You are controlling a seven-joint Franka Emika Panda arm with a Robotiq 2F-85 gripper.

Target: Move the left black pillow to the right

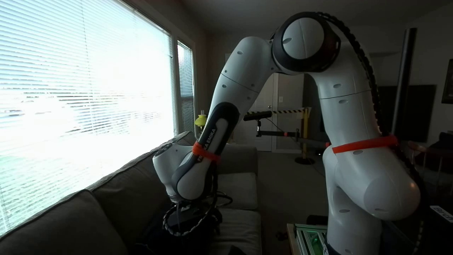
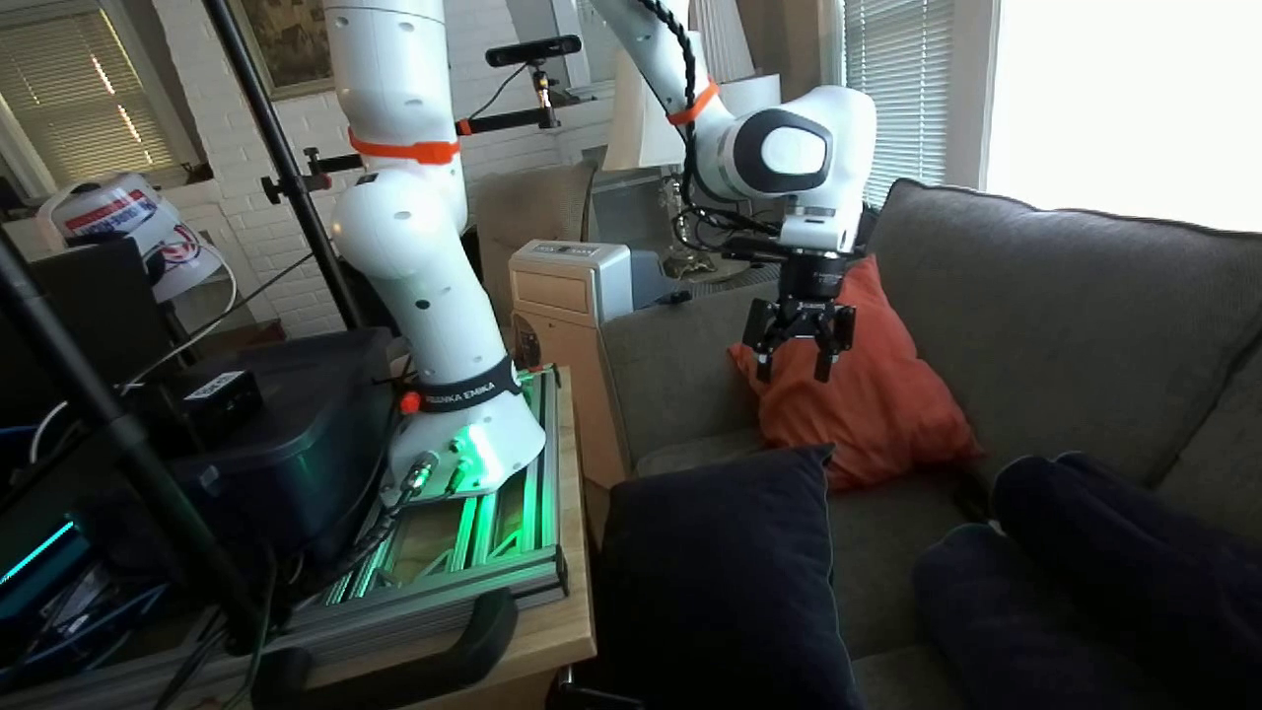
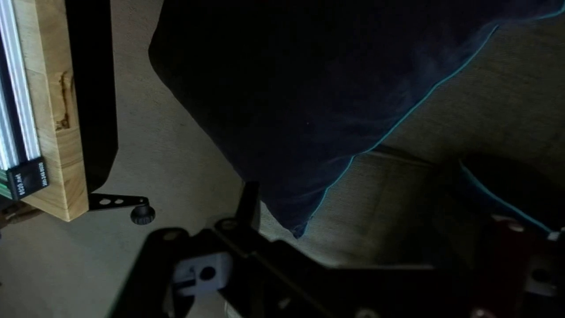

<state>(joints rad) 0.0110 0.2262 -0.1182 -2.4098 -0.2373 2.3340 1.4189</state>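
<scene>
Left black pillow [image 2: 715,582]: on sofa [image 2: 1065,306], at front edge, beside bench [image 2: 557,628] | corner: directed down-frame in wrist view, toward orange pillow [image 2: 887,414] in an exterior view | long axis: indeterminate from cropped outline | pincer [image 2: 794,365]: spread, above sofa

Left black pillow [image 2: 720,582] | blue-piped | on sofa seat [image 2: 873,547], front edge

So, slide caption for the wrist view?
Blue-edged dark pillow, one corner pointing toward the open fingers, wooden board at left.
</scene>
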